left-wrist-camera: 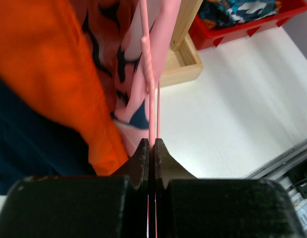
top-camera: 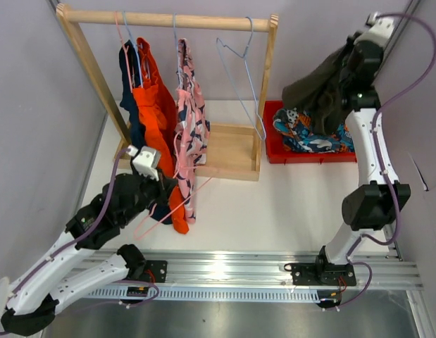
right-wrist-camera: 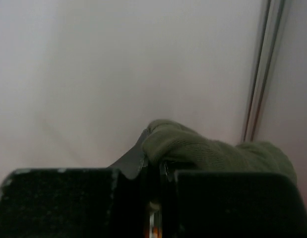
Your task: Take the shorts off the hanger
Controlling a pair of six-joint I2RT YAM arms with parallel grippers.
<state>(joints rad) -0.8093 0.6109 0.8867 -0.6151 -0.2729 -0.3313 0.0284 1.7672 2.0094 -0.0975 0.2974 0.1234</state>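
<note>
Left arm: low, stretched forward; left claw (left-wrist-camera: 149, 145) pinching pink hanger wire (left-wrist-camera: 151, 99) beside orange shorts (top-camera: 156, 105) and pink shorts (top-camera: 189, 127) on rack (top-camera: 168, 20). Right arm: raised; right claw (right-wrist-camera: 153, 161) clamped on olive shorts (top-camera: 320, 88) above red bin (top-camera: 274, 151).

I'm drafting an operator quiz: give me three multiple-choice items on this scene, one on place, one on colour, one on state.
1. Where do the floral shorts lie? A on the rail; B in the red bin; C on the table.
2. What colour are the shorts in the right claw? A orange; B pink; C olive green.
3. How is the left claw? A wide open; B shut on a pink hanger wire; C shut on navy cloth.
B, they lie in the bin; C, olive green shorts hang from it; B, it pinches the wire.
</note>
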